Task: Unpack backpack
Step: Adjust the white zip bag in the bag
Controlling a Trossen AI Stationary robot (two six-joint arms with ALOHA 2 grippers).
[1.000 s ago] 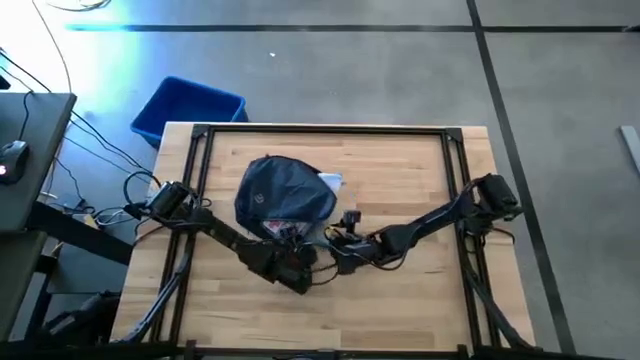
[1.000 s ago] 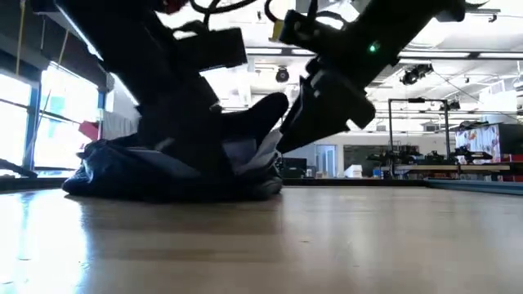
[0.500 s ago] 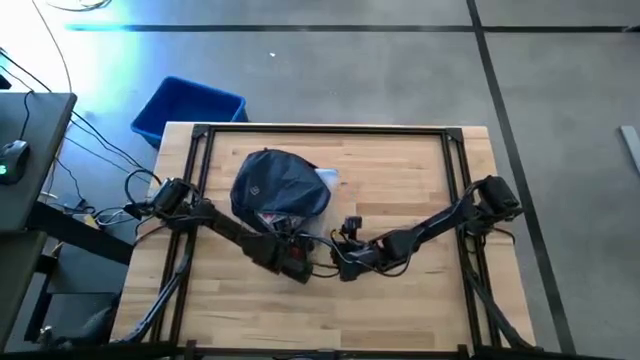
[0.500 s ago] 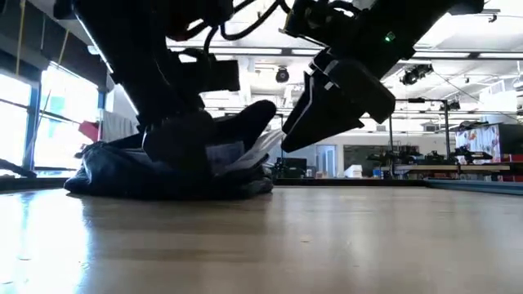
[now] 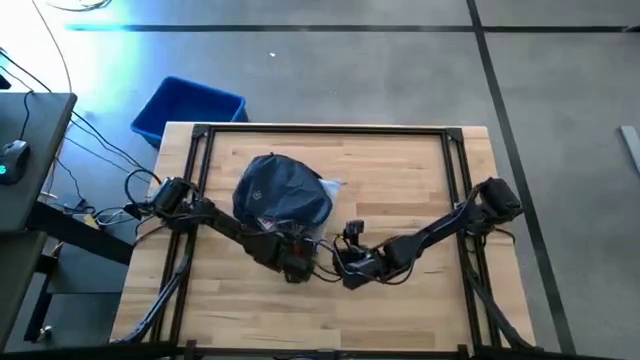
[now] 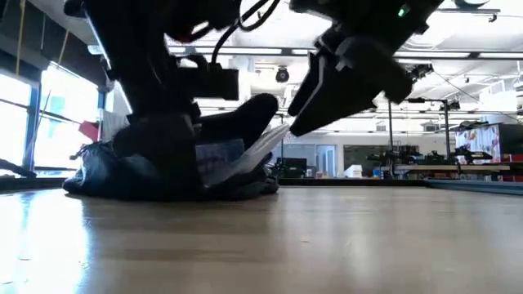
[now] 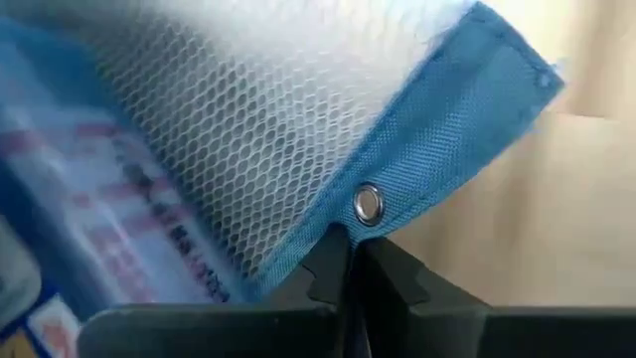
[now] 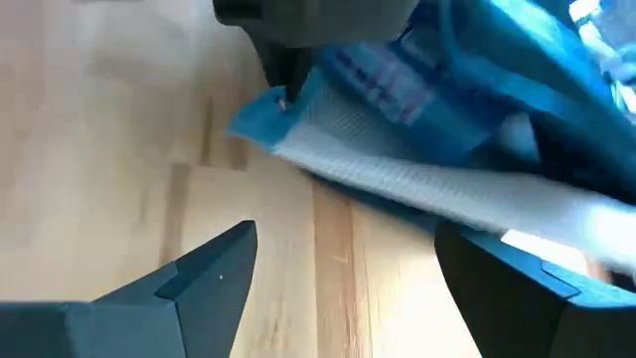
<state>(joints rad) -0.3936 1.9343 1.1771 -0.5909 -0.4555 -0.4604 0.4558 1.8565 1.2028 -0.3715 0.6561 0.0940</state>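
Your left gripper (image 7: pixel 348 283) is pinched shut on the blue-trimmed corner of a mesh pouch (image 7: pixel 248 129), just beside the metal eyelet (image 7: pixel 369 204). The grip is thin, only the fabric edge between the fingertips, so pull slow and flat along the table (image 5: pixel 400 170), away from the backpack (image 5: pixel 283 188). I'd judge a fast yank peels the trim out of the pinch.

Your right gripper (image 8: pixel 343 264) is spread wide, fingers straddling bare wood, with the pouch's near edge just ahead of it. It holds nothing. Bring it onto the long mesh edge well apart from the left's corner, then close. Two holds should keep the pouch from folding or snagging at the opening. Don't close while the left fingers are in its path; in the right wrist view they sit right at the corner.

The backpack lies slumped on the table's left-centre, opening toward the grippers, pouch partly out of it. In the low view the pouch slopes up out of the bag toward the right arm.

Against a second ago: the right gripper has drawn back and lower toward the table's near edge, and its jaws are clear of the bag. The left gripper has shifted slightly right. The backpack has nudged a little but sits in roughly the same spot. The pouch shows further out in the low view.
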